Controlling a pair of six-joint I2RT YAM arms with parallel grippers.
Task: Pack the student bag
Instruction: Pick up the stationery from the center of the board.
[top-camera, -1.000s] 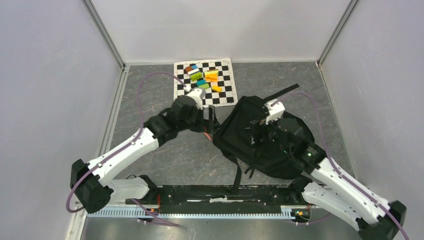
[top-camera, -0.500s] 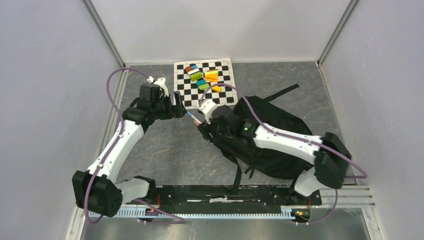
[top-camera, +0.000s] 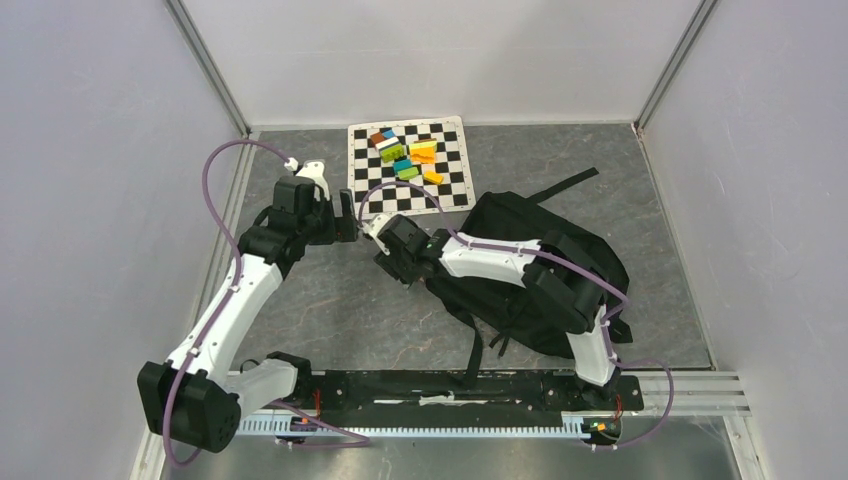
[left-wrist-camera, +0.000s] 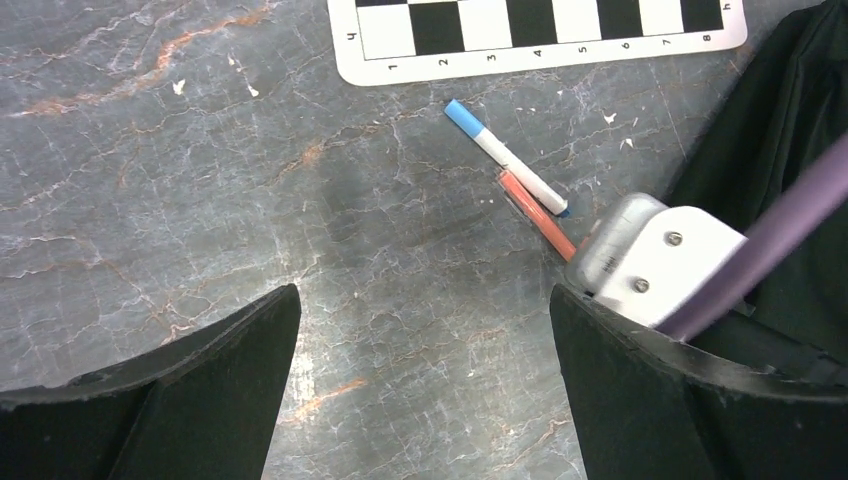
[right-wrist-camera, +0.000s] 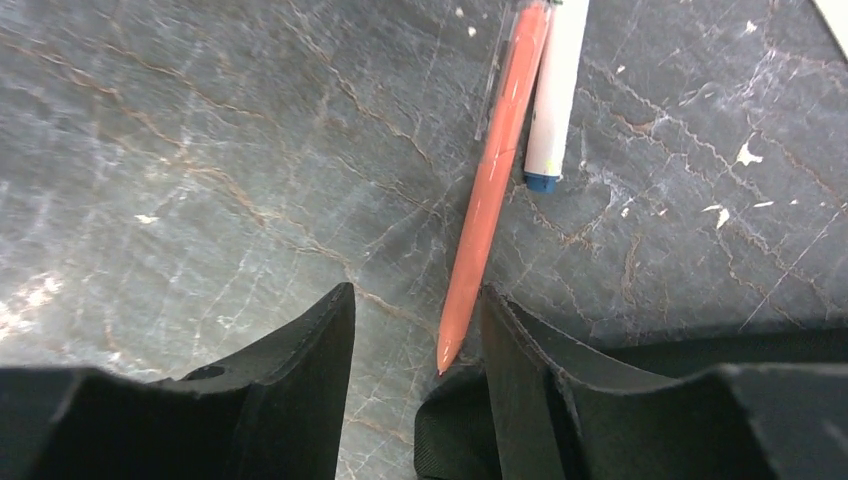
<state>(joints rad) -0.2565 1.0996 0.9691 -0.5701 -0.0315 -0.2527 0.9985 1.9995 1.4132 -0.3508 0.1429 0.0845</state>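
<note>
The student bag (top-camera: 545, 285), soft and black with long straps, lies at centre right of the table. An orange pen (right-wrist-camera: 490, 200) and a white marker with a blue cap (left-wrist-camera: 503, 157) lie side by side just left of the bag. My right gripper (right-wrist-camera: 418, 300) is low over the pen's near tip. Its jaws are partly apart and the tip lies between them, close against the right finger (right-wrist-camera: 520, 360). A fold of bag fabric (right-wrist-camera: 455, 435) shows under them. My left gripper (left-wrist-camera: 425, 300) hangs wide open over bare table left of the pens, holding nothing.
A black-and-white checkered mat (top-camera: 445, 185) with several small coloured blocks (top-camera: 405, 155) lies at the back. The right arm's white wrist housing (left-wrist-camera: 655, 260) sits close to my left gripper's right finger. Grey walls enclose the table.
The right arm swung from above the bag to the pens at its left edge, and its jaws narrowed. The left arm drew back to the left and stayed open.
</note>
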